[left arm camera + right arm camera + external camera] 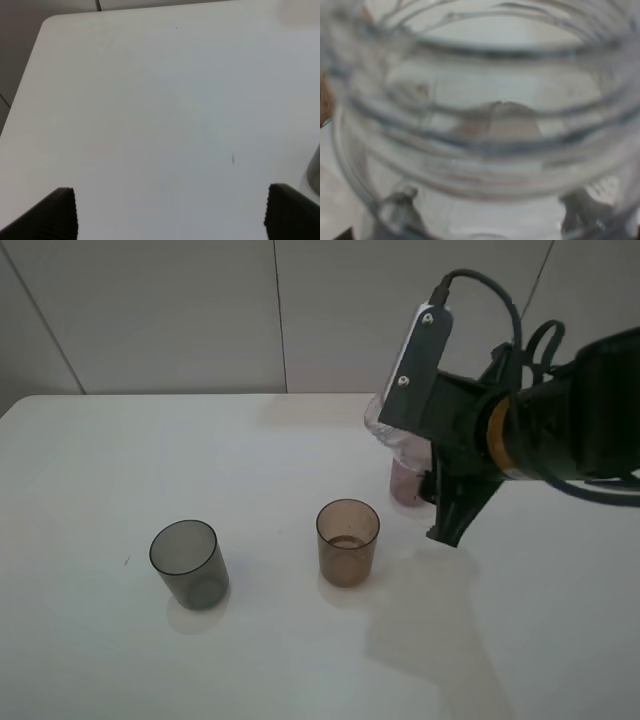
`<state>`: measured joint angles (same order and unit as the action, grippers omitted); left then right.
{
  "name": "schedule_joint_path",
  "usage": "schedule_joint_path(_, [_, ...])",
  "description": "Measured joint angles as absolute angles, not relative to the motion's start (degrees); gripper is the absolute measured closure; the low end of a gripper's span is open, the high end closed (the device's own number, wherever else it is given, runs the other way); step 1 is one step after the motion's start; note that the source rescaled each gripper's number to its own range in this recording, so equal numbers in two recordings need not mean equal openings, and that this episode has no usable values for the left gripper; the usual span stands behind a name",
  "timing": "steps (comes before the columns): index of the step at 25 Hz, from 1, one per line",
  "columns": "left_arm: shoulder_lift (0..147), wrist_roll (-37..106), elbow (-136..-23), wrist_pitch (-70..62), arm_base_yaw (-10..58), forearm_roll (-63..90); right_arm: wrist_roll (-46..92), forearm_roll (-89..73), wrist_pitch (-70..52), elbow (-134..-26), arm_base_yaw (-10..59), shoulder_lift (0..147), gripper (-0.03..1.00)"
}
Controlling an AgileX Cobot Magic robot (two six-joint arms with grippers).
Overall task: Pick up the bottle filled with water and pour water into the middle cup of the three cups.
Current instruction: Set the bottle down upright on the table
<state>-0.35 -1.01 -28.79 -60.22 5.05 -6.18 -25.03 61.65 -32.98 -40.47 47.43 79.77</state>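
My right gripper (441, 502) is clamped on the bottle (392, 436), held above the table (250, 450) just right of and behind the amber cup (348, 542), partly hiding the pink cup (405, 486). The grey cup (188, 565) stands well left. My left gripper (170, 215) hangs over the table with its jaws wide

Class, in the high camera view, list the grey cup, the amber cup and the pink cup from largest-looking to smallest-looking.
1. grey cup, slightly wider.
2. amber cup, nearly alike; the grey one may simply sit nearer the camera.
3. pink cup, smallest showing, but the right arm hides most of it, so unsure.
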Motion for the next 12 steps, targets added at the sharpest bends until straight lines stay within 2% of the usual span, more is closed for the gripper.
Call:
schedule_joint_path(6, [-0.35, -1.01, -28.79, -60.22, 5.05, -6.18, -26.15, 48.14, -20.24, -35.75, 37.92, 77.67, 0.95])
schedule_joint_path(12, [-0.35, -1.01, -28.79, -60.22, 5.05, -6.18, -26.21, 43.27, -2.28, -26.77, 29.58, 77.54, 0.95])
